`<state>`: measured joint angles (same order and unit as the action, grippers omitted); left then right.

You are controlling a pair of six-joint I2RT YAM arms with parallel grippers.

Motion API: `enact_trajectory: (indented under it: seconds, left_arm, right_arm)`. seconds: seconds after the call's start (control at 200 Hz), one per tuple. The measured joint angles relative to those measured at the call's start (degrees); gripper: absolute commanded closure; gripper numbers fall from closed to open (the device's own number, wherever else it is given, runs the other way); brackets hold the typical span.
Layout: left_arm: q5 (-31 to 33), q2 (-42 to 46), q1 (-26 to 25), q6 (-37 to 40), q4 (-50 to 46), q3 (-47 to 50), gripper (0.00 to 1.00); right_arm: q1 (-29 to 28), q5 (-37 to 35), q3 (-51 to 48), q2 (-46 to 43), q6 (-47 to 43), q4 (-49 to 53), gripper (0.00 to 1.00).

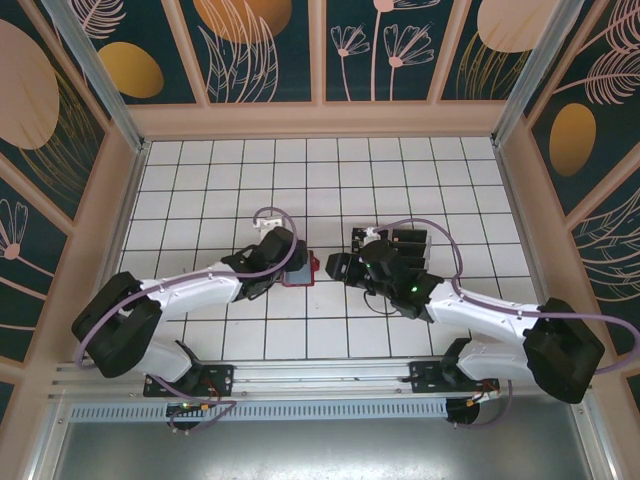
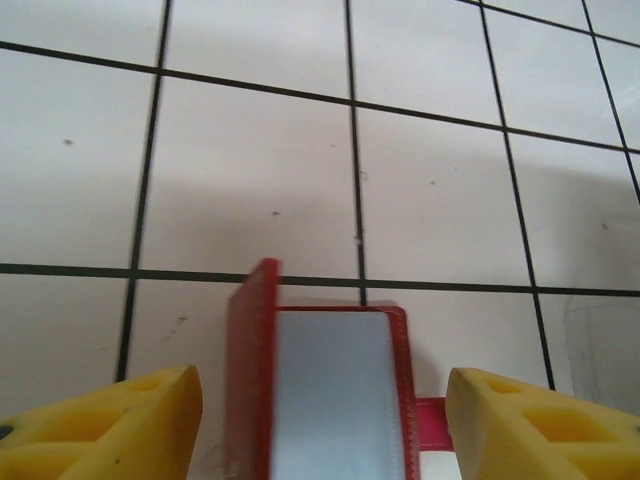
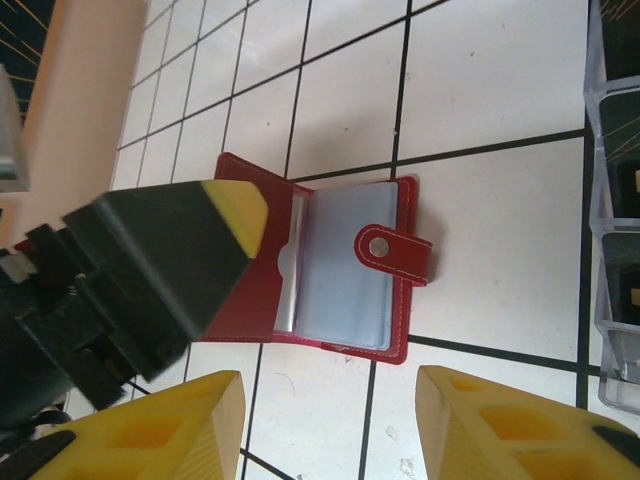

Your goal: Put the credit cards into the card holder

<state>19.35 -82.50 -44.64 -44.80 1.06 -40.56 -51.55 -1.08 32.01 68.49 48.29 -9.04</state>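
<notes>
White tiled tabletop [image 1: 200,180]; one red card holder [image 3: 345,265] lies open at its middle; my left end effector [image 2: 320,380] straddles it, released; my right end effector [image 3: 330,385] hovers near, released and empty; I judge moving my right end effector onto the holder comes next; the cards in the one clear rack [image 3: 612,150] I cannot count.

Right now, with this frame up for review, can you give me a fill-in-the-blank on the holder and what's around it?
1. The card holder lies ___ on the table.
2. Its cover and snap tab are ___.
3. The left hand has ___ fingertips on either side of the holder.
4. The table's grid lines are ___.

Missing words: open; red; yellow; black.
</notes>
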Motion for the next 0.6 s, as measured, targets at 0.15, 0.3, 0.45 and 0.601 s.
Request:
enact_trajectory:
  seconds: [0.15, 0.3, 0.45, 0.601]
  left_arm:
    - [-0.48, 3.58, 3.85, -0.57, 0.0, 4.24, 0.33]
    - [-0.68, 5.81, 5.97, -0.9, -0.04, 7.19, 0.32]
    - [-0.85, 6.67, 6.88, -0.94, -0.26, 8.72, 0.29]
    - [-0.87, 6.73, 7.98, -1.27, -0.35, 9.86, 0.27]
  right_arm:
    - [-0.85, 2.03, 2.93, 6.27, -0.09, -0.28, 0.53]
    - [-1.73, 4.39, 6.75, 12.85, -0.44, -2.08, 0.55]
    - [-1.73, 6.69, 11.21, 19.28, -0.46, -4.57, 0.56]
    - [-1.68, 8.09, 15.19, 25.49, -0.96, -6.05, 0.56]
